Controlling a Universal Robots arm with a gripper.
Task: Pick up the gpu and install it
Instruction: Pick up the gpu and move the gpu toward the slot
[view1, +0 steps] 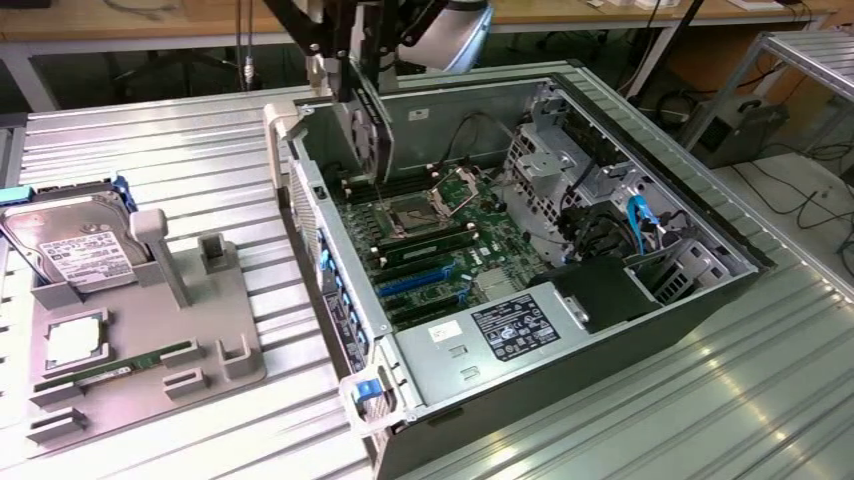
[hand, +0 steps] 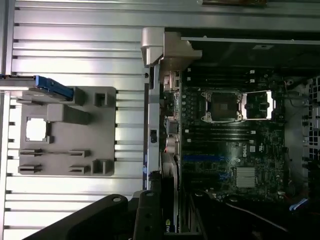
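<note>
Holding the gpu (view1: 374, 150) on edge, the gripper (view1: 360, 85) is clenched on the card's upper edge. It hangs the card over the far end of the open computer case (view1: 694, 215), above the memory slots and the CPU socket (view1: 407, 215). The card is clear of the motherboard (view1: 441, 255) and touches nothing that I can make out. In the wrist view I see the gripper (hand: 152, 220) with the gpu (hand: 171, 224) between its fingers, a small green logo on its edge, close to the case's rear wall (hand: 150, 115).

I judge this to be the carry-and-align step. In the exterior view the blue expansion slots (view1: 416, 282) lie nearer the camera than the card does, so the card is not yet over its seat. To do this well, I'd want the card's long edge parallel to a blue slot, its bracket end tight to the rear wall, and the card upright, not leaning. The grip looks narrow and high, so I'd go slowly; a swing could knock the socket.

On the desk (view1: 160, 150), the grey fixture (view1: 234, 340) holds the hard drive (view1: 80, 250) and the memory stick (view1: 127, 362).
</note>
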